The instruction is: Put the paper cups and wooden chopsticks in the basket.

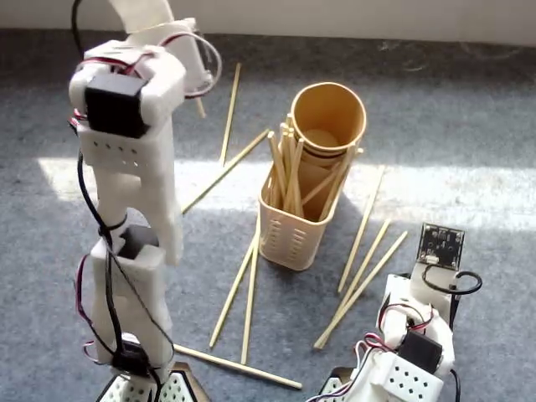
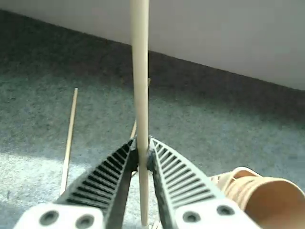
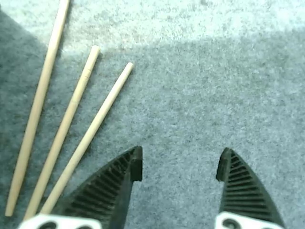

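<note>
Several chopsticks [image 1: 289, 167] stood in the basket [image 1: 289, 239], right there about mid-table, and the nested paper cups [image 1: 328, 117] were in it with them, poking up well above its rim.

Over toward the far left corner of the table [image 1: 469, 109], the left gripper [image 2: 143, 160] was pinched tight on a single stick [image 2: 139, 71]. The fingers met on it, and it ran straight up between them and out past their tips. On the table beyond it lay a far pair of sticks [image 1: 228, 117], apart from the basket.

Down at the near right, the right gripper [image 3: 178, 164] sat low over the grey cover [image 3: 200, 86], fingers spread wide, nothing between them. Just beside it lay three loose sticks [image 3: 66, 129], fanned out, none of them touching the fingers. From above, that same fan [image 1: 364, 251] lay to the right of the basket, slanting toward the near edge.

In front of the basket, a near pair of sticks [image 1: 239, 293] ran from its foot toward the near edge, and a last stick [image 1: 239, 364] lay across close to that edge, by the left arm's base.
</note>
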Controlling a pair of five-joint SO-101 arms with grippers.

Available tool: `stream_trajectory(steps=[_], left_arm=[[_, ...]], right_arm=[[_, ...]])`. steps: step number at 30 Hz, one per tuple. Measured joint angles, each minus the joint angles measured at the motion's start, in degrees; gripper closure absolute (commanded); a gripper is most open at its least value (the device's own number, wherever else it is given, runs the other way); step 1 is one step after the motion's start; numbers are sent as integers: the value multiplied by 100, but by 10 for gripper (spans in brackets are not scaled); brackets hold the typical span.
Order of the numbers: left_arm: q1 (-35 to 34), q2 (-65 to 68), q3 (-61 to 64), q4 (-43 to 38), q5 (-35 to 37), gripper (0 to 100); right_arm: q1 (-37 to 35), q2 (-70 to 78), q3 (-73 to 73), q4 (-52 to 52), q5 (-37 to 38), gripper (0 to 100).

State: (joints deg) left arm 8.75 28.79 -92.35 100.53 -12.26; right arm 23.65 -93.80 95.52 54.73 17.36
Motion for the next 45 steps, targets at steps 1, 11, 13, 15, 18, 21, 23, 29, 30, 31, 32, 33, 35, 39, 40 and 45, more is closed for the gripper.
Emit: stream_trajectory(steps=[1,11,13,15,18,21,23,29,30,31,32,33,35,39,40,45], left_arm=[[281,-132,-35,0,9,997],[2119,-369,-97,0,9,997],[2391,-369,-114,0,-44,997],[2673,-404,-114,0,-79,997],[3042,-677,-114,0,-123,997],[3288,-1108,-114,0,-308,997],[3297,-1398,-114,18,-369,997],[3138,-2462,580,53,-378,997],[3112,-2699,862,53,-378,997],[3095,-2945,1178,53,-378,997],[3095,-3226,1538,53,-378,997],[3095,-3534,1943,53,-378,997],[3130,-4176,2787,53,-378,997],[3095,-5477,4800,-334,-378,997],[3024,-5758,5389,-607,-378,997],[2769,-6927,8580,-2699,-396,996]], right_arm=[[0,0,0,0,0,742],[0,0,0,0,0,742],[0,0,0,0,0,742],[0,0,0,0,0,742],[0,0,0,0,0,742],[0,0,0,0,0,742],[0,0,0,0,0,742],[0,0,0,0,0,742],[0,0,0,0,0,742],[0,0,0,0,0,742],[0,0,0,0,0,742],[0,0,0,0,0,742],[0,0,0,0,0,742],[0,0,0,0,0,742],[0,0,0,0,0,742],[0,0,0,0,0,742]])
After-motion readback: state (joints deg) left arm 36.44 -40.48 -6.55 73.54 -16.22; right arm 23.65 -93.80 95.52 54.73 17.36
